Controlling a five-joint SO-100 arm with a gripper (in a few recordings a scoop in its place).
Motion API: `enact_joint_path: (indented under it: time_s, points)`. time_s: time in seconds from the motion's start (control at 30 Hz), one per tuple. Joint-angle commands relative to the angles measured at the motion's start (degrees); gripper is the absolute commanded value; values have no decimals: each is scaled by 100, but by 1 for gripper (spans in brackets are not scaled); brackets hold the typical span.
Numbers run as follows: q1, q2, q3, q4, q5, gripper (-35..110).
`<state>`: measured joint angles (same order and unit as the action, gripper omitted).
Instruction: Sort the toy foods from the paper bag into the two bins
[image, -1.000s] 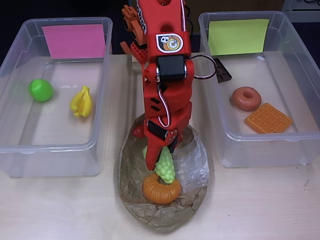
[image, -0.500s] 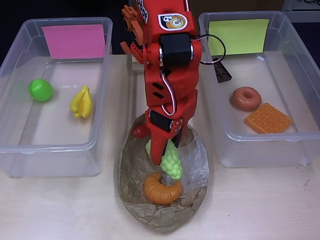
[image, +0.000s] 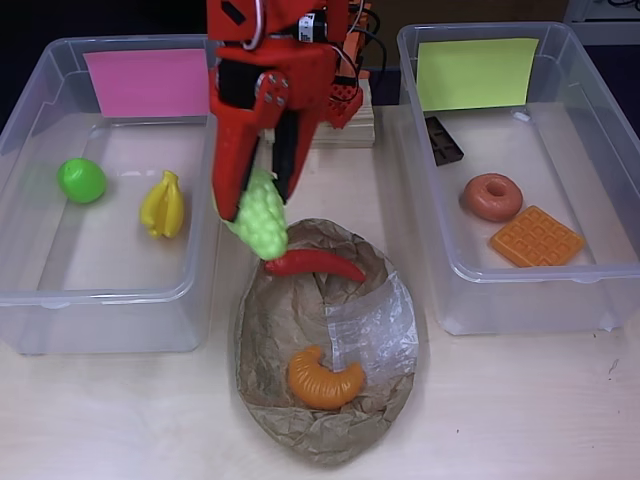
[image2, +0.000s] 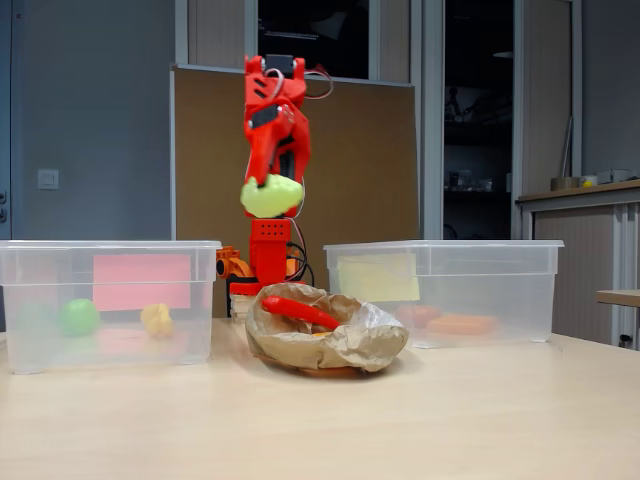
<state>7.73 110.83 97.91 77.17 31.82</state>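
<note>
My red gripper (image: 250, 205) is shut on the pale-green grapes (image: 258, 215), held high above the table between the paper bag and the pink-labelled bin; the fixed view shows the gripper (image2: 271, 190) and grapes (image2: 271, 196) well above the bin rims. The crumpled brown paper bag (image: 300, 420) lies in the middle with a red chili (image: 315, 264) at its far rim and an orange croissant (image: 324, 379) inside. The pink-labelled bin (image: 30, 290) holds a green ball (image: 81, 180) and a yellow banana (image: 164, 204). The yellow-green-labelled bin (image: 610, 290) holds a brown donut (image: 491, 196), an orange waffle (image: 536, 237) and a dark chocolate bar (image: 443, 140).
The arm's base (image2: 268, 255) stands behind the bag, between the two bins. Bare wooden table (image: 540, 410) runs along the front, on both sides of the bag. A brown board and a doorway stand behind in the fixed view.
The gripper has lifted the grapes out of the bag and swung up and left toward the pink-labelled bin. The chili, earlier hidden under the arm, now shows at the bag's rim.
</note>
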Motion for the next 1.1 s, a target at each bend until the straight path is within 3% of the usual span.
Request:
enact_joint_path:
  time_s: [0.0, 0.37, 0.6, 0.83, 0.97, 1.07]
  points:
    - [844, 1134, 694, -26, -35, 20]
    - [2470, 2839, 2742, -756, 940, 20]
    - [2830, 3199, 3296, -932, 1274, 15]
    - [2821, 3234, 3401, -1072, 1292, 48]
    - [2707, 3138, 3340, -1037, 1230, 52]
    - [2628, 3120, 3313, -1055, 1239, 45]
